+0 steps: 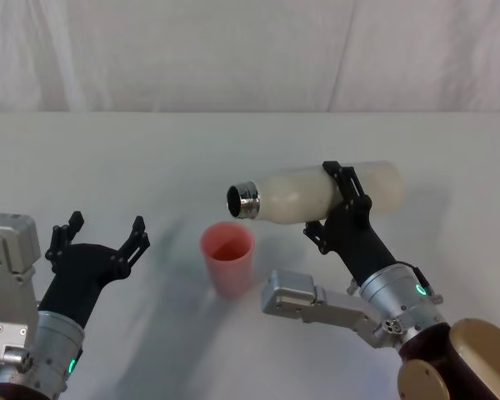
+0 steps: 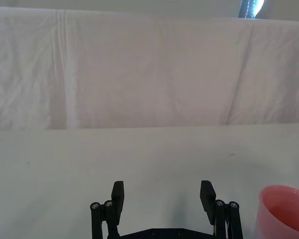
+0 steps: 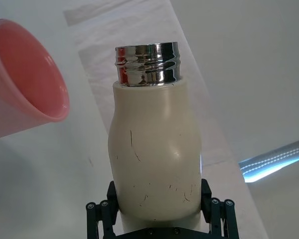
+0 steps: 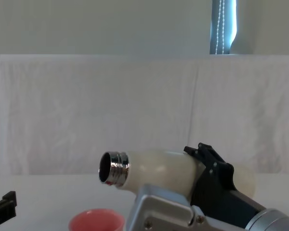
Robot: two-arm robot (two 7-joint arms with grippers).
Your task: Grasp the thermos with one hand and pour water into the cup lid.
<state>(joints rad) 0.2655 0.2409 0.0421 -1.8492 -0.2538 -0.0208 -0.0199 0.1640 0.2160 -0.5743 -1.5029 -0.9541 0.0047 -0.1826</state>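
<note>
The right end effector [image 1: 343,198] has the thermos [image 1: 317,192] clamped across its body, black fingers [image 3: 102,209] pressed to either side of the cream shell. The bottle is up off the white worktop [image 1: 150,150] and lies almost level, its chrome neck [image 1: 243,201] pointing toward the robot's left and a little upward. From the chest view the open mouth [image 4: 106,168] faces the camera's left, dark inside, with the pink rim below it. No stream of water can be made out at the mouth.

The cup lid [image 1: 227,259] stands upright on the worktop, just below the neck and slightly toward the robot, not touching the bottle. Its inside looks salmon-pink; whether any liquid sits in it cannot be told. In the right wrist view the cup lid [image 3: 25,79] appears beside the threaded neck [image 3: 147,63], and faint dark scuffs mark the bottle's shell.

Over on the robot's left, the left end effector [image 1: 100,237] rests low near the worktop with its fingers spread wide, holding nothing, well apart from the cup lid. Its own wrist view has the cup's rim [image 2: 284,209] just off to the side of the spread fingertips [image 2: 118,189]. A white cloth backdrop [image 4: 86,110] hangs behind the worktop.
</note>
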